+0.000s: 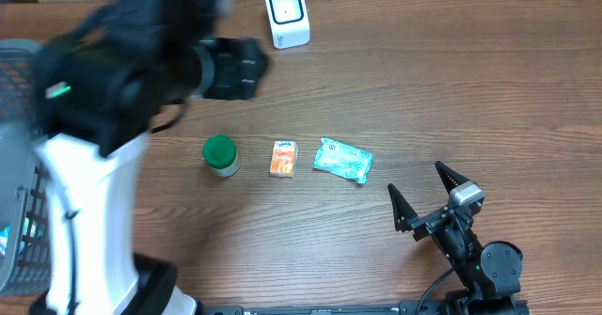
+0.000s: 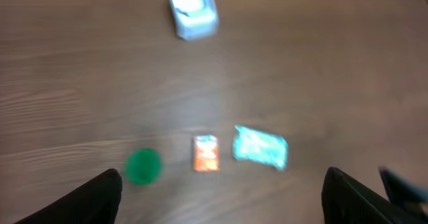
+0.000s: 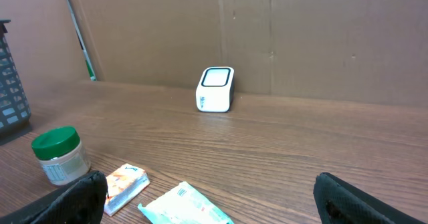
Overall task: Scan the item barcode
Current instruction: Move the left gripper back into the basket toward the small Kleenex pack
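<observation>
we seem to be at a mock shop checkout in a lab: a wood-grain table (image 1: 451,89), a plain brown cardboard wall (image 3: 321,37) at the far side, a small white box-shaped scanner (image 1: 287,15) and a dark mesh basket (image 3: 12,83) at the left.

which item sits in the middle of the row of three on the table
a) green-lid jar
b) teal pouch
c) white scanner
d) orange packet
d: in the overhead view the orange packet lies between the green-lid jar and the teal pouch.
</observation>
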You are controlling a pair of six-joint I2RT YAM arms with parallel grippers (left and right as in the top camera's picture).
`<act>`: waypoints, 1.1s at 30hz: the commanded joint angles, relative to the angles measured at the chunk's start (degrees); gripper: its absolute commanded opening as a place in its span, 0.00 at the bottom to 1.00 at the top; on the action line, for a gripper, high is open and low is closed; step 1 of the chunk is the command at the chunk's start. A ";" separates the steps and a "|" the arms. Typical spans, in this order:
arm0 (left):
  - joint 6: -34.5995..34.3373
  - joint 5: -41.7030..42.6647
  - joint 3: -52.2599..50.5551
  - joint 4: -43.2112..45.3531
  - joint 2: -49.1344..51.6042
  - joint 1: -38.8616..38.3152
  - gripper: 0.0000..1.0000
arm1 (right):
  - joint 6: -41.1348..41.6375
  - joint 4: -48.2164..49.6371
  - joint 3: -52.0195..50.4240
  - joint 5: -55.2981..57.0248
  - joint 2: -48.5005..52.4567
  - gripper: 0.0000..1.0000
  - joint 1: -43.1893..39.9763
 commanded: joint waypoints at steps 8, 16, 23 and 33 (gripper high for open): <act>-0.39 -2.03 0.83 -0.26 -9.70 29.42 0.95 | 0.37 0.35 -0.59 -0.26 -0.57 1.00 0.22; -3.89 -1.77 0.37 -0.26 -10.03 48.57 1.00 | 0.37 0.35 -0.59 -0.26 -0.57 1.00 0.22; -6.03 -2.29 0.09 -0.26 -6.38 55.01 0.99 | 0.37 0.35 -0.59 -0.26 -0.57 1.00 0.22; -8.09 -9.35 -10.91 0.50 -3.32 58.38 1.00 | 0.37 0.35 -0.59 -0.26 -0.57 1.00 0.22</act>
